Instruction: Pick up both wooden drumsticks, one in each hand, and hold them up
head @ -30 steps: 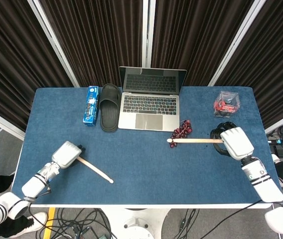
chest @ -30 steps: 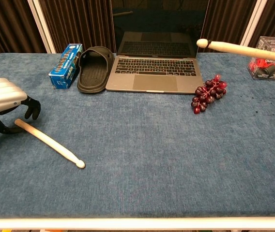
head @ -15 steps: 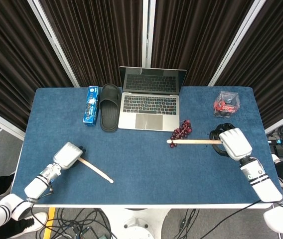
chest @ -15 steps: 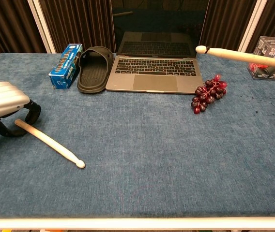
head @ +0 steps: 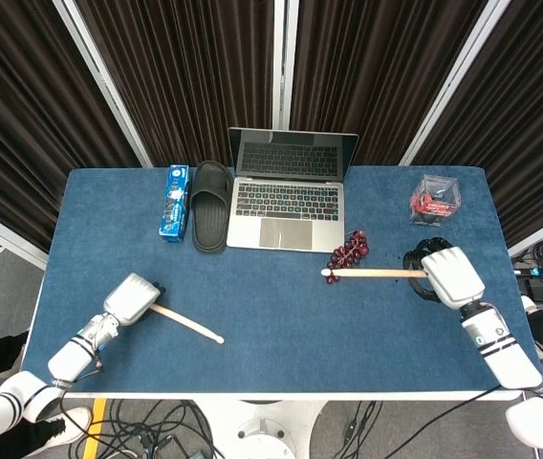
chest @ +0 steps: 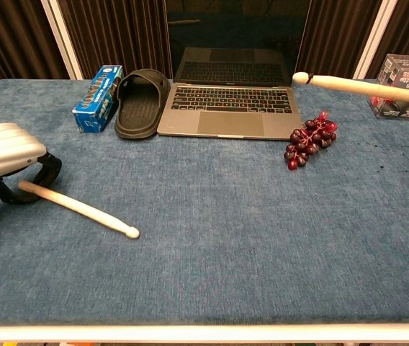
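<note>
One wooden drumstick [head: 187, 323] lies low over the blue table [head: 281, 316] at the front left, its rounded tip [chest: 132, 232] pointing right. My left hand [head: 130, 298] covers its butt end, with dark fingers [chest: 46, 169] curled around it. The other drumstick [head: 372, 273] is held level above the table by my right hand [head: 451, 275], which grips its butt end. That stick's tip [chest: 299, 77] points left, above the grapes. In the chest view the right hand is almost entirely cut off at the right edge.
An open laptop [head: 291, 191] stands at the back centre. Left of it are a black slipper [head: 211, 204] and a blue box [head: 174, 201]. Dark red grapes [head: 348, 251] lie beside the raised stick. A clear box [head: 435, 199] with red contents sits at the back right.
The left drumstick has swung: its tip moved right and away from the front edge while the left hand closed on its butt end. The right hand and its stick barely moved.
</note>
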`<state>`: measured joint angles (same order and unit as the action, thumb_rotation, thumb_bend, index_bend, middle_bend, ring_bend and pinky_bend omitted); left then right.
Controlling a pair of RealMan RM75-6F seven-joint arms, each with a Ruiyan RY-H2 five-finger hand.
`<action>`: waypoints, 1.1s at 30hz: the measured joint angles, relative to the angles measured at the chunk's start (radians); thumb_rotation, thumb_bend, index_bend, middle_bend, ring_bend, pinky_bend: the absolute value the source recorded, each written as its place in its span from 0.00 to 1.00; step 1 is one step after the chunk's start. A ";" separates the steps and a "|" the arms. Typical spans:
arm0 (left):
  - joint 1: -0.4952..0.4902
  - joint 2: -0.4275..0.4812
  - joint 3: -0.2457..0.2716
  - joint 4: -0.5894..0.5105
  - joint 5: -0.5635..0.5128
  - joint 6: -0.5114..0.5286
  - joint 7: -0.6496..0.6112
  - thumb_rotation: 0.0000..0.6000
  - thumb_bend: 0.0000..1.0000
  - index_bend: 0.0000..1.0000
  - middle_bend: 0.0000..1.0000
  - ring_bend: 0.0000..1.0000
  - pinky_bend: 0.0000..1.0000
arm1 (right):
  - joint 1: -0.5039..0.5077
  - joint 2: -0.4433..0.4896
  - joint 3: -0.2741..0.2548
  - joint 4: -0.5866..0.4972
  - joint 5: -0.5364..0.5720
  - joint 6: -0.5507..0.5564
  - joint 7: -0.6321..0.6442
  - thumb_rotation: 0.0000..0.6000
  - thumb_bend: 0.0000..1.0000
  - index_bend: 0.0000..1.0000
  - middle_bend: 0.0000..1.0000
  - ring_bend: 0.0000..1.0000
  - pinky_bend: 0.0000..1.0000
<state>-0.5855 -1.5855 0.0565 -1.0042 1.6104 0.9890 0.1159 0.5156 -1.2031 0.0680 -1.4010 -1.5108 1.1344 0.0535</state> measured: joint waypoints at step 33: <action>-0.030 0.088 -0.138 -0.305 -0.132 0.005 -0.786 1.00 0.43 0.63 0.65 0.75 0.91 | 0.004 -0.206 -0.063 0.033 -0.138 0.032 0.664 1.00 0.70 0.61 0.59 0.29 0.27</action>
<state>-0.6156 -1.4978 -0.0812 -1.3096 1.4787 0.9945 -0.6703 0.5195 -1.4089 0.0046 -1.3675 -1.6491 1.1663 0.7171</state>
